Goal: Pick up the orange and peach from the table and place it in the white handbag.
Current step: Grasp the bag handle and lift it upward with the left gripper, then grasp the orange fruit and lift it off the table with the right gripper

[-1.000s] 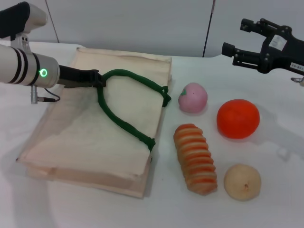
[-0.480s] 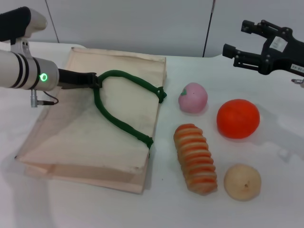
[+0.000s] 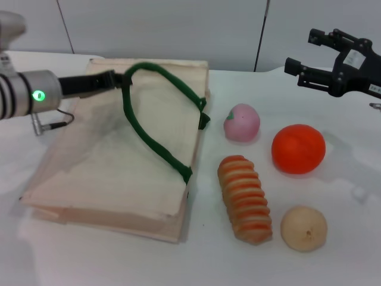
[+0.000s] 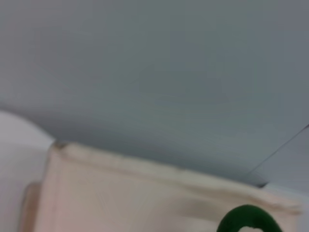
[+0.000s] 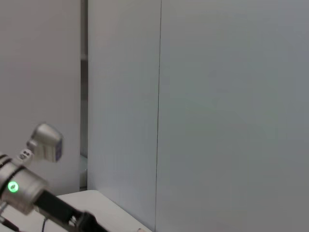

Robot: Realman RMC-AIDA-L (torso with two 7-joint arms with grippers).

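The white handbag (image 3: 113, 173) lies flat on the table's left half, and its cloth (image 4: 120, 193) fills the lower left wrist view. My left gripper (image 3: 121, 80) is shut on its dark green rope handle (image 3: 149, 128), holding the loop up over the bag's far edge; a bit of that handle (image 4: 246, 218) shows in the left wrist view. The pink peach (image 3: 241, 122) sits right of the bag. The orange (image 3: 298, 148) rests further right. My right gripper (image 3: 300, 67) hovers open above and behind the orange, holding nothing.
An orange-striped bread roll (image 3: 244, 198) lies in front of the peach. A pale beige ball (image 3: 303, 227) sits at the front right. A grey wall (image 3: 178, 30) stands behind the table. The right wrist view shows the left arm (image 5: 24, 186) far off.
My left gripper has lifted the green handle up and toward the bag's far edge. The bag's top layer has risen with it. The right gripper has drifted slightly right.
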